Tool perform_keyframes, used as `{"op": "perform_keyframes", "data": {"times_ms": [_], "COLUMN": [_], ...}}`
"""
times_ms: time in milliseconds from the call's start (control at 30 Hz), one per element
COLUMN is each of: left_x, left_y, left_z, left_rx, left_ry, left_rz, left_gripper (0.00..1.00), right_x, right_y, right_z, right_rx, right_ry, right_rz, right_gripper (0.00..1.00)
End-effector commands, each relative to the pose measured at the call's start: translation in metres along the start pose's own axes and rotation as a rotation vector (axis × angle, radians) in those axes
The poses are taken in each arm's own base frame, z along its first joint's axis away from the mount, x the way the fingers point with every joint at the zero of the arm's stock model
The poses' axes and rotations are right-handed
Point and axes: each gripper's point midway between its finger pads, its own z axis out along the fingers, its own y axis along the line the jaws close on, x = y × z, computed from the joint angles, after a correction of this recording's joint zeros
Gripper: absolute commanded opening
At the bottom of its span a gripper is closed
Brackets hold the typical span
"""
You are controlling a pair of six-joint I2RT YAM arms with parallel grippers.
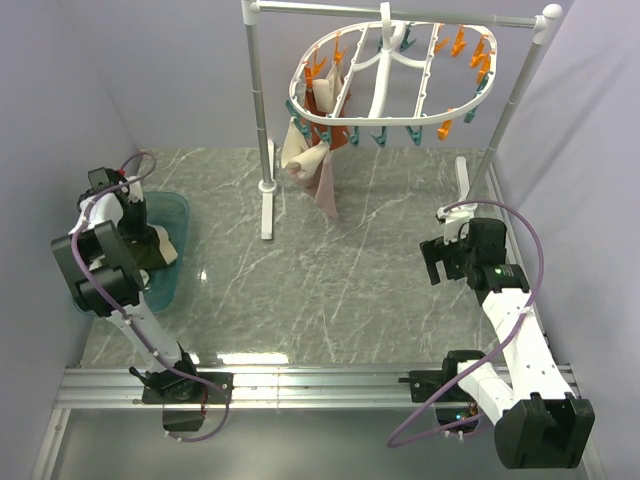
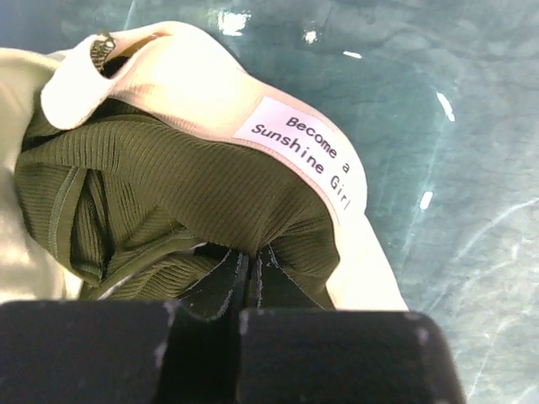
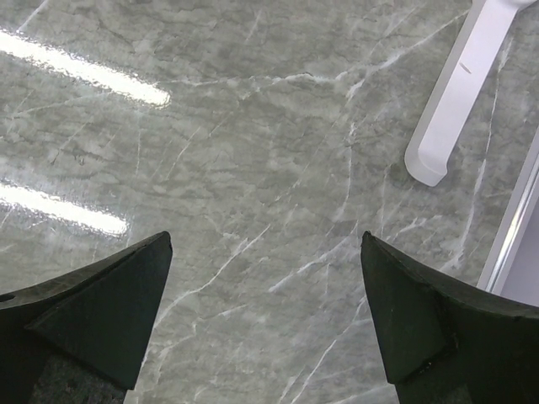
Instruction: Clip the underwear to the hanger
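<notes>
The underwear (image 2: 194, 177), dark olive ribbed fabric with a pale beige waistband and a small printed label (image 2: 299, 151), lies bunched in a teal tray (image 2: 438, 101). My left gripper (image 2: 251, 252) is shut, its fingertips pinched together on a puckered fold of the olive fabric. From above, the left gripper (image 1: 150, 245) reaches down into the tray (image 1: 178, 208) and hides part of the underwear. The hanger (image 1: 400, 122), a white oval frame with orange and teal clothespins, hangs from a rail at the back. My right gripper (image 3: 265, 244) stands wide open over bare marble, also seen at the right (image 1: 440, 260).
A cream-white cloth (image 2: 17, 126) lies under the underwear in the tray. Pinkish-beige and rust-red garments (image 1: 310, 160) hang from the hanger's left side. The white pole stand (image 1: 262, 130) has a foot (image 3: 459, 84) near my right gripper. Walls close in on both sides.
</notes>
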Motion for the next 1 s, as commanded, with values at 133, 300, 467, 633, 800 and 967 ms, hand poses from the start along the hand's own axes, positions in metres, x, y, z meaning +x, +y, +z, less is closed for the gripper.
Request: {"op": "perform_keyframes", "data": {"times_ms": [133,300,467,633,800,967], "left_x": [-0.059,-0.075,-0.081,-0.072,-0.018,0.029], "left_y": [-0.006,-0.018,-0.052,-0.125,-0.221,-0.283], "left_z": [-0.094,-0.144,-0.189,-0.235,-0.251,-0.246], "left_rx": [0.001,0.034,0.138,0.306,0.551,0.754], "left_ry": [-0.211,-0.277,-0.325,-0.392,-0.373,-0.324], "left_rz": [0.046,0.084,0.151,0.342,0.588,0.746], "left_gripper": [0.00,0.00,0.00,0.00,0.00,0.00], "right_x": [-0.021,-0.029,-0.035,-0.043,-0.046,-0.042], "right_y": [-0.004,-0.002,-0.001,0.000,0.008,0.017], "right_z": [-0.010,-0.014,-0.015,-0.018,-0.018,-0.017], "right_rx": [0.005,-0.010,-0.023,-0.043,-0.104,-0.169], "right_ry": [-0.059,-0.080,-0.085,-0.090,-0.047,0.004], "right_rz": [0.005,0.003,0.004,0.009,0.022,0.039], "right_gripper": [1.00,1.00,1.00,1.00,1.00,1.00]}}
